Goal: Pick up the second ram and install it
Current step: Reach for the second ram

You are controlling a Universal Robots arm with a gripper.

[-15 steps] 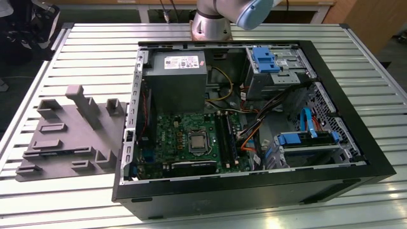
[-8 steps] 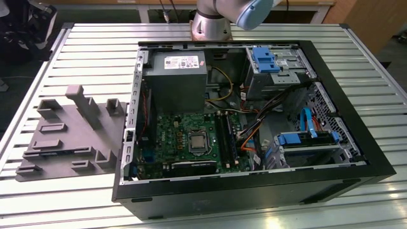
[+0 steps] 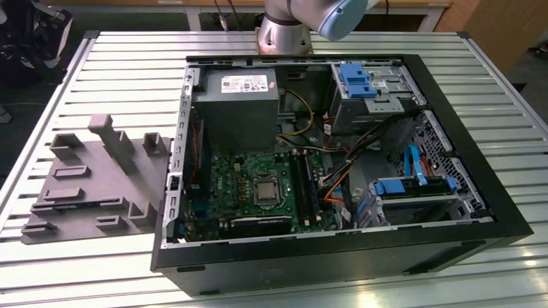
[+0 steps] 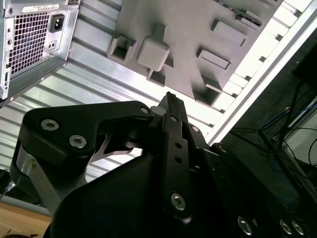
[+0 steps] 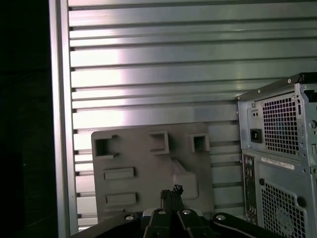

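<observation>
In the exterior view, the second ram [image 3: 76, 206] shows as a thin dark bluish strip lying in a slot near the front edge of the gray moulded fixture [image 3: 94, 179]. That fixture stands on the slatted table to the left of the open computer case [image 3: 479, 218]. The motherboard [image 3: 256, 186] lies inside the case, with long black memory slots [image 3: 306, 186] beside the processor socket. In both wrist views my gripper [image 5: 171, 192] [image 4: 170, 99] hangs high above the fixture [image 5: 143, 158] [image 4: 188, 44]. Its fingers are shut together with nothing between them.
The case holds a gray power supply [image 3: 235, 106], blue drive brackets [image 3: 360, 80], and orange and yellow cables [image 3: 338, 176]. The arm's base [image 3: 287, 29] stands behind the case. The case's rear panel [image 5: 282, 163] rises beside the fixture. The table edge [image 5: 59, 124] borders dark floor.
</observation>
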